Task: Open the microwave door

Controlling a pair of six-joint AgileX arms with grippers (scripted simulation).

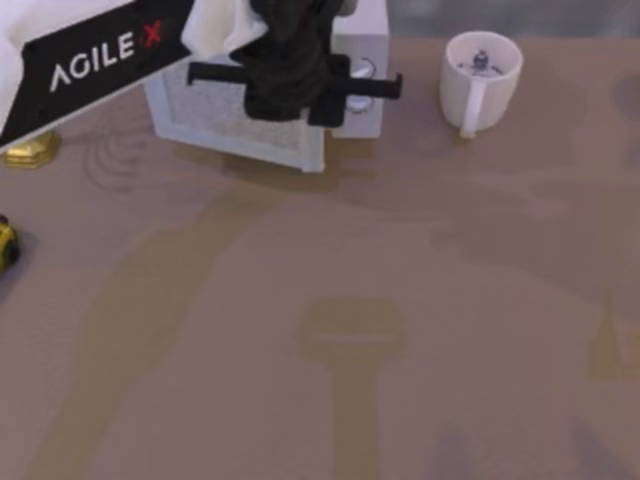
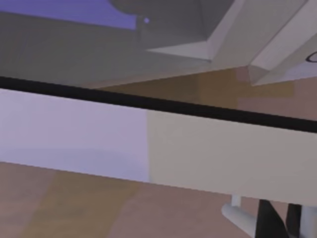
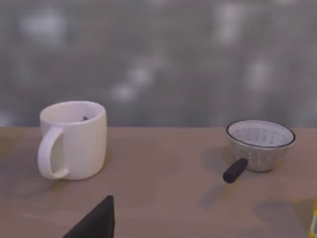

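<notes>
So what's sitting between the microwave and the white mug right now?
Nothing: in the top view only bare table separates the microwave from the white mug.

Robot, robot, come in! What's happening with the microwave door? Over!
Left gripper at microwave front. Microwave door swung ajar. Right arm parked out of top view. White mug beside, clear of door.

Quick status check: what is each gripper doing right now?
Left gripper: over the microwave door at the microwave front; open or shut cannot be told.
Right gripper: not in the top view; state cannot be told.
</notes>
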